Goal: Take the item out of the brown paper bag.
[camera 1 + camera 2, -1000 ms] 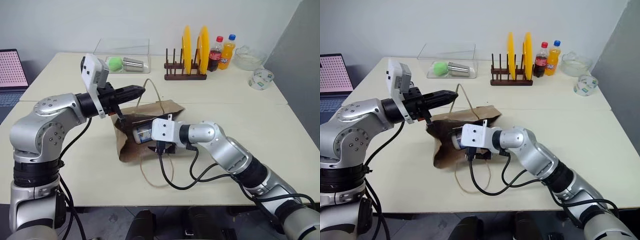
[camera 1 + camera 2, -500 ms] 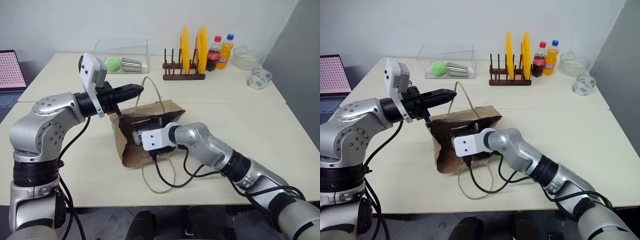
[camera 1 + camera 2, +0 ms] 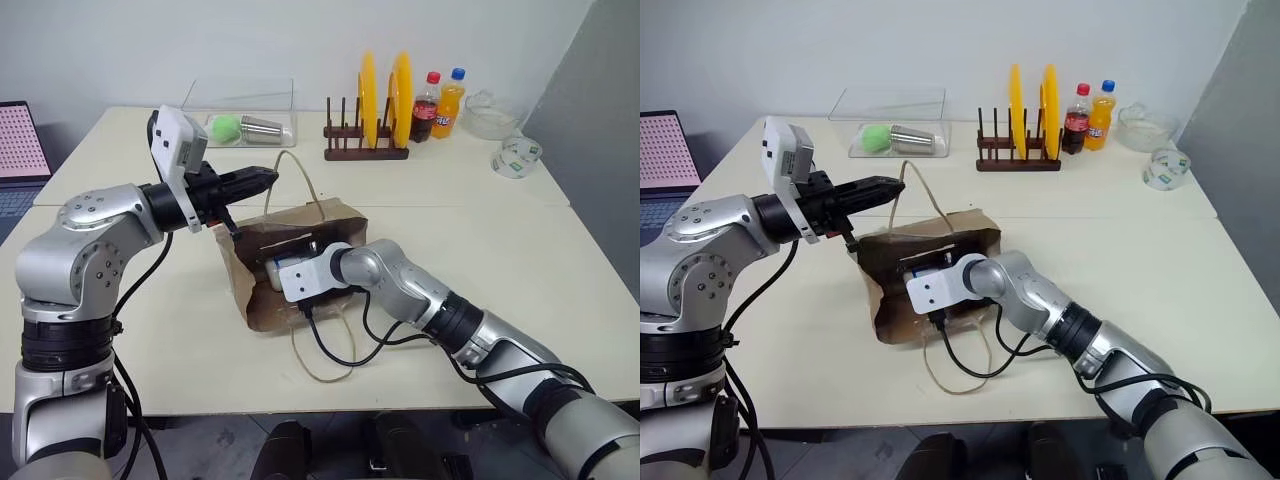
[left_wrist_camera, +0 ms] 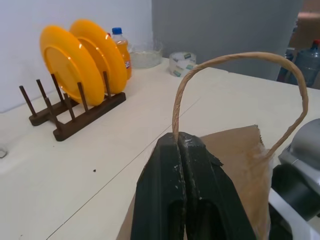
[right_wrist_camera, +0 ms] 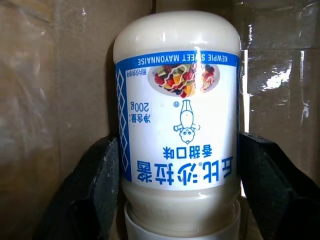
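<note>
Back of the cream table (image 3: 560, 250) there was a dark wooden dish rack (image 3: 366, 152) with two yellow plates (image 3: 385, 98) standing on edge in it, and right beside it a cola bottle (image 3: 427, 107) and an orange soda bottle (image 3: 451, 103) were touching each other. Further right sat a clear glass bowl (image 3: 492, 116) and, nearer, a roll of tape (image 3: 517, 157). Over on the other side was a clear plastic box (image 3: 238, 118) with a green ball (image 3: 228, 126) and a metal cup (image 3: 259, 129) lying in it, plus a laptop (image 3: 22, 150) at the far left edge.

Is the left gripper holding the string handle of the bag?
Yes, the left gripper is shut on the string handle, which loops up from its fingertips above the bag.
</note>
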